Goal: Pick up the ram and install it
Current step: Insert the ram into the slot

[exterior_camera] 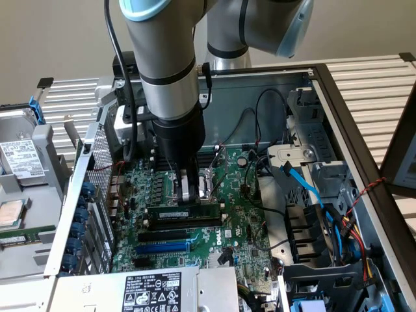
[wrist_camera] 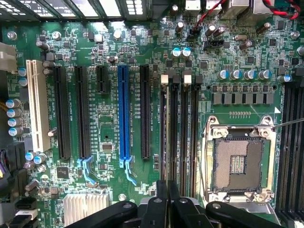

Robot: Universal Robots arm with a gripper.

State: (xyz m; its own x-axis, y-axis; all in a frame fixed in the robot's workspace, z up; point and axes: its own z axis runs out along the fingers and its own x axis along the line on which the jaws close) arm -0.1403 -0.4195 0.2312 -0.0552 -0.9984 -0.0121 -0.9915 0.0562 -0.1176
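The ram (exterior_camera: 182,213) is a long green stick with a white label, standing on edge across the motherboard (exterior_camera: 240,221) at the black memory slots (wrist_camera: 190,137). My gripper (exterior_camera: 188,197) comes straight down onto its top edge and is shut on the ram near its middle. In the wrist view the two black fingertips (wrist_camera: 160,202) sit close together. The ram (wrist_camera: 167,142) runs out from between them as a thin edge-on strip along the slot with the white end clip (wrist_camera: 165,79). I cannot tell whether the ram is fully seated.
The empty CPU socket (wrist_camera: 237,164) lies beside the memory slots. A blue slot (wrist_camera: 123,114), black expansion slots (wrist_camera: 61,114) and a white slot (wrist_camera: 35,104) lie on the other side. Blue and black cables (exterior_camera: 305,188) hang at the exterior view's right, inside the case wall (exterior_camera: 351,130).
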